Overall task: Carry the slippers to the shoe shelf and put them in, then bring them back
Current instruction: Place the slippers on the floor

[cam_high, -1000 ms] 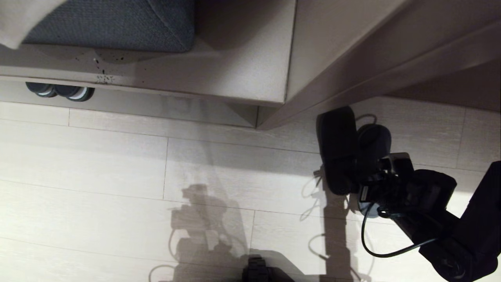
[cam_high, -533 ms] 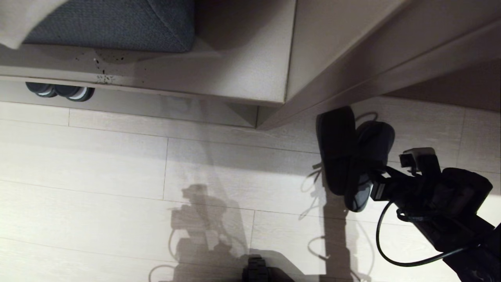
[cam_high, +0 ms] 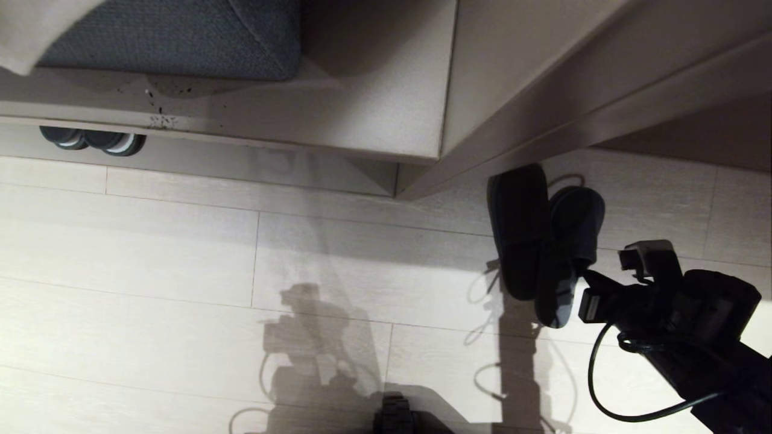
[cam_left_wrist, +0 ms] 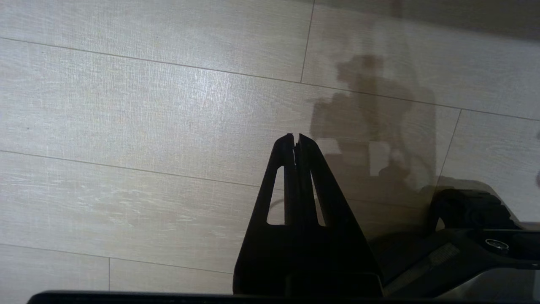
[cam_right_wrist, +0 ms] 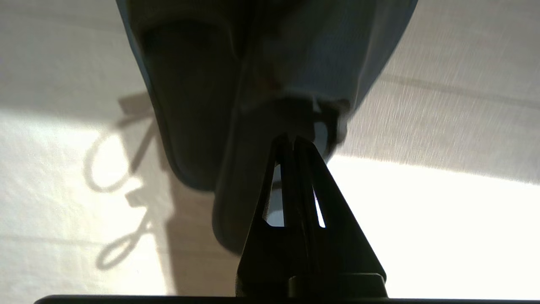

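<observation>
Both slippers on floor near shut right gripper

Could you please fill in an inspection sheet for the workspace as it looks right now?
Surface: pale plank floor, strongly lit at lower right.
Job's things: the slippers lie side by side on the floor by the counter corner.
Clutter: striped dark shoes under the bench edge.
Grippers: right gripper shut, empty, above the right slipper; left gripper shut, empty, above bare floor.
Cables: black cable looping from the right arm.
Surroundings: blue cushion on the bench.
</observation>
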